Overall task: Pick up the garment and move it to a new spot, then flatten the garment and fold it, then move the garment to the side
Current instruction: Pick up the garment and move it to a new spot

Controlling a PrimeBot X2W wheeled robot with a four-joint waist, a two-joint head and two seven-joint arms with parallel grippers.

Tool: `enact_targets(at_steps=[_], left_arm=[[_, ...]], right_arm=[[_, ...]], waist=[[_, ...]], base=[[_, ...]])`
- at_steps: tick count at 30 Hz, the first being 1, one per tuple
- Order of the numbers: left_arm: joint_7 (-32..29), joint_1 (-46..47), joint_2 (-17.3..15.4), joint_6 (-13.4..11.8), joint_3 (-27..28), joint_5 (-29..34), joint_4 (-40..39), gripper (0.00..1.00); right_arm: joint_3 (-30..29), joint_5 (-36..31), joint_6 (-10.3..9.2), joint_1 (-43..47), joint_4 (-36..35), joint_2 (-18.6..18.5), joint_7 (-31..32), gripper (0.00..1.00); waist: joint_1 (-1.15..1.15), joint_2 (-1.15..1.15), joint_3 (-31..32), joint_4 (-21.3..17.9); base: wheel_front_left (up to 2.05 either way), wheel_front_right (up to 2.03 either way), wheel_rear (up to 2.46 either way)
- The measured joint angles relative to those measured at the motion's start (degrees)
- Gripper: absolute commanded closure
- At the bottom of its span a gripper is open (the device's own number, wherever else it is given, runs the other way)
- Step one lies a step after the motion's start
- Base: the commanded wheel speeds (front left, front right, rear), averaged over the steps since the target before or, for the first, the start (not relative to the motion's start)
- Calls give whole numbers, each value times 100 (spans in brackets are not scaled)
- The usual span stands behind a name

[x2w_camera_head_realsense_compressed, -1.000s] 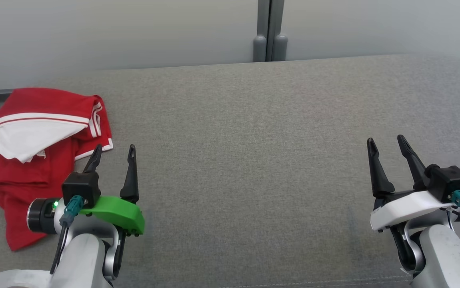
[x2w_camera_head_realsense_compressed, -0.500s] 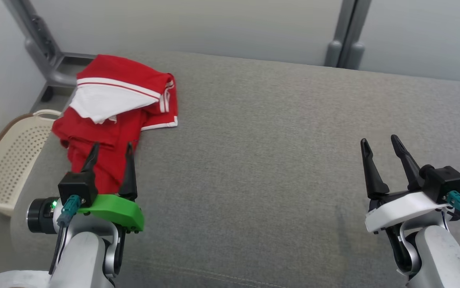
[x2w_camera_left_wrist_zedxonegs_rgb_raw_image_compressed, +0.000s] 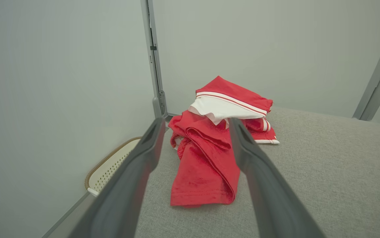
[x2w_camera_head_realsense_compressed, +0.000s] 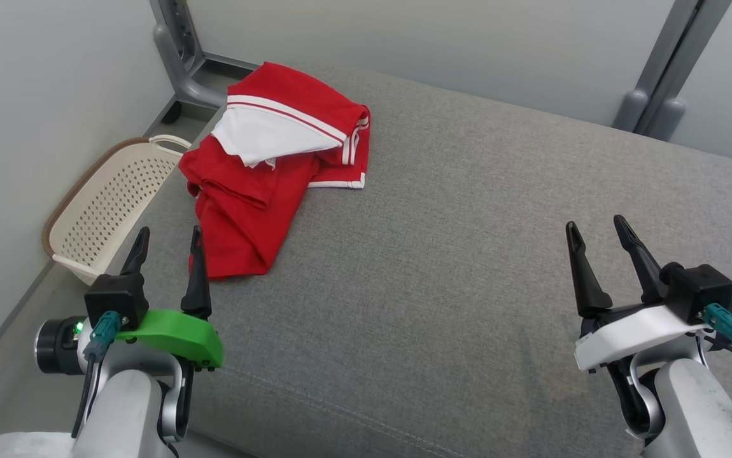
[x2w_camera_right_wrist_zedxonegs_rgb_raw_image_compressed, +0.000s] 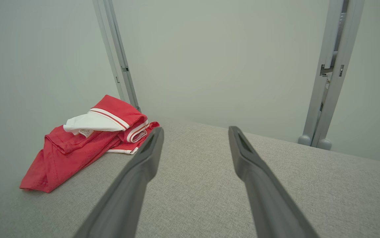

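A crumpled red garment (x2w_camera_head_realsense_compressed: 264, 184) with white panels and striped trim lies at the far left end of the grey cushioned surface (x2w_camera_head_realsense_compressed: 468, 254). My left gripper (x2w_camera_head_realsense_compressed: 170, 232) hovers open just short of its near hem, nothing between the fingers. In the left wrist view the garment (x2w_camera_left_wrist_zedxonegs_rgb_raw_image_compressed: 206, 165) lies straight ahead, framed by the open left gripper (x2w_camera_left_wrist_zedxonegs_rgb_raw_image_compressed: 196, 120). My right gripper (x2w_camera_head_realsense_compressed: 595, 222) stands open and empty far to the right over bare cushion. The right wrist view has the garment (x2w_camera_right_wrist_zedxonegs_rgb_raw_image_compressed: 77, 148) off to its left, beyond the open right gripper (x2w_camera_right_wrist_zedxonegs_rgb_raw_image_compressed: 195, 129).
A cream perforated basket (x2w_camera_head_realsense_compressed: 105, 203) sits on the floor just past the cushion's left edge, against the pale wall. Grey metal frame posts (x2w_camera_head_realsense_compressed: 178, 57) (x2w_camera_head_realsense_compressed: 659, 95) rise behind the cushion. Bare cushion stretches from the garment to the right gripper.
The head camera has swung left, so the whole picture has shifted: the garment now sits nearer the middle and the basket has come into view. Both grippers stay open.
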State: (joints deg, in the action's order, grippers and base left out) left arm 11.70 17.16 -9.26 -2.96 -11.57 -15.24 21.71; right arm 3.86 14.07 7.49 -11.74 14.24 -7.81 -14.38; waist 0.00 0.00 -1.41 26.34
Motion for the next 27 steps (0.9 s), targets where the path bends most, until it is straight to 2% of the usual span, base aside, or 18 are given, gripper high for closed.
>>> enact_targets(at_steps=[17,23,27], left_arm=[[-5,130,-23,-41,-14,-102,-66,0],[-185,941,-84,-1,44,-180,-249,0],[-532,1779,-196,97,110,-254,1,0]], right_arm=[[38,0,0,-38,-54,-53,20,0],[63,-25,0,-205,-253,-112,73,0],[136,-62,1,-381,-466,-157,141,0]], waist=[[0,0,-96,-84],[0,0,-267,-194],[0,0,-441,-352]], base=[[0,0,0],[0,0,0],[0,0,0]])
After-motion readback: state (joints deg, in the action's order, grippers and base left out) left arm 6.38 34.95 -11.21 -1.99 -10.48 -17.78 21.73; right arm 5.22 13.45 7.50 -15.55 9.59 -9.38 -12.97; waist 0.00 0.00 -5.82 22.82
